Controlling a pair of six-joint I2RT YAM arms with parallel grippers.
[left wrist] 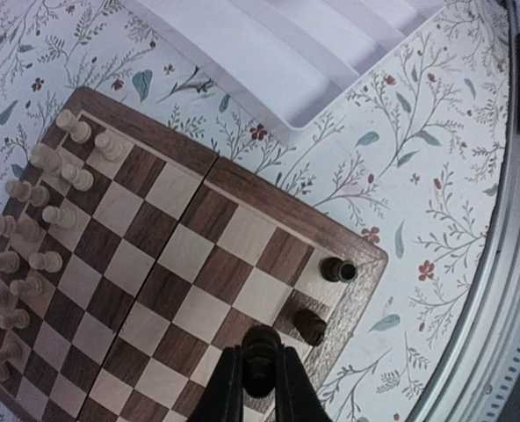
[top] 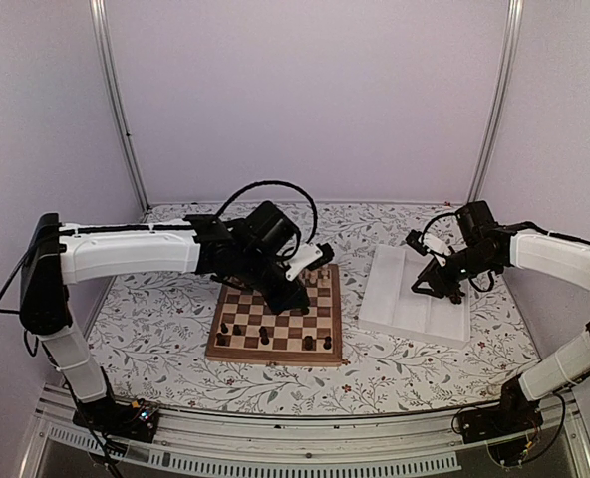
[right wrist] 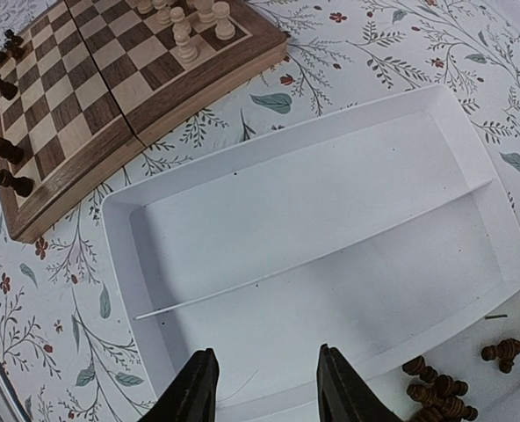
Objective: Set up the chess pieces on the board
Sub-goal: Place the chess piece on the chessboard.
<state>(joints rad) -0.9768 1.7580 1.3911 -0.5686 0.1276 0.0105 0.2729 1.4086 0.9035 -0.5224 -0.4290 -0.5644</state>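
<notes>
You are looking at the left gripper (left wrist: pixel 260 396) clenching one small dark brown wooden chess piece (left wrist: pixel 260 352); both fingers are pressing against its sides. The gripper is holding this piece over the square wooden chessboard with dark brown and light tan squares (left wrist: pixel 190 255), close to the bordered edge where two standing dark chessmen (left wrist: pixel 310 326) are occupying neighbouring edge squares. The held piece is not touching the square beneath it. Pale cream wooden chessmen (left wrist: pixel 107 145) are standing in two rows along the opposite edge. In the top view, several more dark chessmen are standing on the board's near rows.

The right gripper (right wrist: pixel 269 387) is hanging with its fingers spread apart, gripping nothing, above the white rectangular ridged tray (right wrist: pixel 330 202). The tray is lying just beside the board on the floral-patterned table cover (right wrist: pixel 392 44). A loose heap of dark chessmen (right wrist: pixel 440 387) is lying in the tray compartment at the lower right of the right wrist view.
</notes>
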